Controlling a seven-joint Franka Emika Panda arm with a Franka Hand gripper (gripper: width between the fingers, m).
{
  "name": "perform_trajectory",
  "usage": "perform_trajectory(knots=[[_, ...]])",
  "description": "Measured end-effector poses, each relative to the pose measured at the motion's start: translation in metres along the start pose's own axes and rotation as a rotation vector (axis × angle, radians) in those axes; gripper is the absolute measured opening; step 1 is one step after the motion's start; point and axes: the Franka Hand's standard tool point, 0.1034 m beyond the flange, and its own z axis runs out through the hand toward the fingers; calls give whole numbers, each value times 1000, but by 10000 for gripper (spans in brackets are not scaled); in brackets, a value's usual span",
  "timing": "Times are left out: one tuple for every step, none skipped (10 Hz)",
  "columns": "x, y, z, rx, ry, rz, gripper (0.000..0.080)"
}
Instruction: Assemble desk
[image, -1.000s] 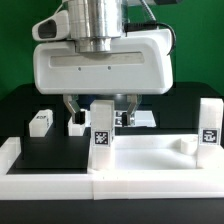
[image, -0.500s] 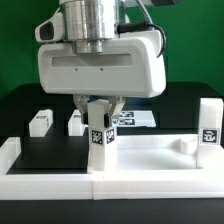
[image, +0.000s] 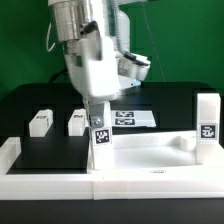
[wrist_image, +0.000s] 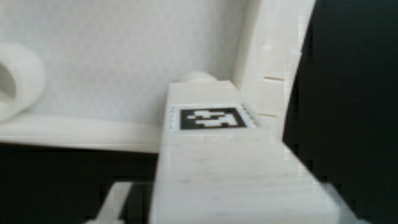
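Two dark fingers (image: 94, 110) are closed on the top of an upright white rectangular plastic leg block (image: 101, 140) that bears a black-and-white square tag. The block stands directly beneath them, its foot at a corner of the wide flat white rimmed desk panel (image: 150, 157). In the wrist view the held block (wrist_image: 210, 135) runs out from between the fingers towards the panel's corner rim (wrist_image: 267, 60). To the exterior view's left of the fingers, a second leg block (image: 76, 121) and a third leg block (image: 40, 121) sit apart on the black counter (image: 50, 150). Just behind the fingers lies the marker board (image: 132, 118). Well to their right in the exterior view, a fourth leg block (image: 208, 125) stands upright at the panel's other corner.
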Motion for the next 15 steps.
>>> perform_trajectory(knots=[[-2,0,1,4,-9,108,291],[-3,0,1,8,-10,236,291],[-3,0,1,6,-3,298,291],[-2,1,1,6,2,311,292],[-1,2,1,1,11,304,293],[-1,1,1,1,11,303,293],[-1,1,1,1,11,301,294],[-2,2,1,1,11,301,294],[-2,2,1,1,11,301,515],[-2,1,0,3,10,298,515],[-4,-5,-14,23,0,280,621],[-8,-10,-38,54,-19,275,644],[-11,-13,-44,54,-28,276,648],[-11,-12,-42,51,-27,271,648],[-11,-12,-42,50,-26,270,649]])
